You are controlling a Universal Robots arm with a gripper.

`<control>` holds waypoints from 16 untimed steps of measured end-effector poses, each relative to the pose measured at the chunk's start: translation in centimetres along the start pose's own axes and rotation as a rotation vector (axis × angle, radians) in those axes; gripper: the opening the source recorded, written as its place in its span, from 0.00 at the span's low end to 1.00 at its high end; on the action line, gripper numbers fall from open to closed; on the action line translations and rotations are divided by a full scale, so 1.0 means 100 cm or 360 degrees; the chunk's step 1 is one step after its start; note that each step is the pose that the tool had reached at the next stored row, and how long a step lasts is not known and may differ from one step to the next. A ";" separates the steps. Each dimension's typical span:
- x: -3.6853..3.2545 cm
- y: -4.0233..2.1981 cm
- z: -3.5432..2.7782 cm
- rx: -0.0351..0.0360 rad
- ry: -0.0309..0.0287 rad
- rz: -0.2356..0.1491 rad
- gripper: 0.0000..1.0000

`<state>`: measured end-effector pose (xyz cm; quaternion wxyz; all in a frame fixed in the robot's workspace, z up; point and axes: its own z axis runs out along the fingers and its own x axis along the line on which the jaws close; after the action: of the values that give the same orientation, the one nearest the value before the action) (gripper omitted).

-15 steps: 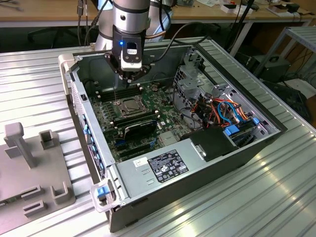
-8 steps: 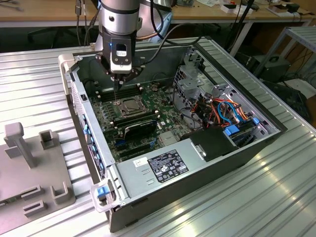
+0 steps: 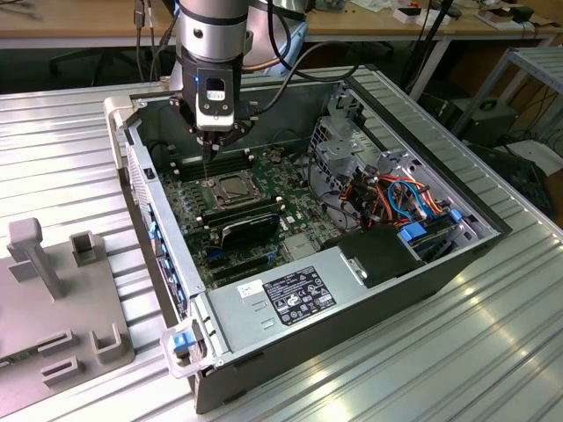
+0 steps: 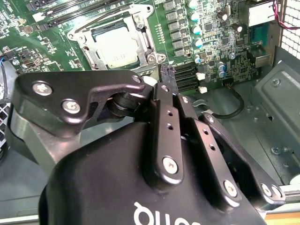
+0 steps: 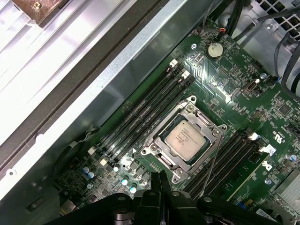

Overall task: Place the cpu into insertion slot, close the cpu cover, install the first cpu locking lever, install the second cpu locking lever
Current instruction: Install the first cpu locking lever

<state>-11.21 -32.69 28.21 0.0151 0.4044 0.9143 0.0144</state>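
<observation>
The cpu [image 5: 186, 137] lies flat in the insertion slot [image 5: 165, 158], its silvery-beige top showing through the window of the cpu cover [image 5: 200, 121], which lies down over it. In the second wrist view the cpu [image 4: 116, 47] sits inside the cover's frame [image 4: 143, 29]. A thin wire locking lever [image 5: 212, 161] slants up along one side of the socket. My gripper [image 3: 208, 167] hangs just above the motherboard beside the socket [image 3: 230, 188], on the exterior view's left of it. Its fingers [image 5: 159, 180] are pressed together with nothing seen between them, a short way from the socket's edge.
Long black memory slots [image 5: 140, 115] run on both sides of the socket. The open computer case's wall [image 3: 145, 189] stands close on the exterior view's left. A black power supply [image 3: 290, 294], a drive cage [image 3: 339, 145] and coloured cables [image 3: 400, 198] fill the case's other side.
</observation>
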 end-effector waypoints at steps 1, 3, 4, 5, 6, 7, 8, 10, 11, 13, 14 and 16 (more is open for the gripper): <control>0.0000 0.0000 0.0000 0.0000 0.00000 0.0000 0.11; 0.0000 0.0000 0.0000 0.0000 0.00000 0.0000 0.11; 0.0000 0.0000 0.0000 0.0000 0.00000 0.0000 0.11; 0.0000 0.0000 0.0000 0.0000 0.00000 0.0000 0.11; 0.0000 0.0000 0.0000 0.0000 0.00000 0.0000 0.11; 0.0000 0.0000 0.0000 0.0000 0.00000 0.0000 0.11; 0.0000 0.0000 0.0000 0.0000 0.00000 0.0000 0.11; 0.0000 0.0000 0.0000 0.0000 0.00000 0.0000 0.11; 0.0000 0.0000 0.0000 0.0000 0.00000 0.0000 0.11; 0.0004 -0.0005 -0.0001 0.0000 0.00000 -0.0001 0.11; 0.0019 -0.0021 -0.0002 -0.0004 0.00044 -0.0009 0.11; 0.0030 -0.0032 0.0000 -0.0007 0.00070 -0.0024 0.11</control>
<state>-11.65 -32.68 28.19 0.0140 0.3974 0.9174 0.0170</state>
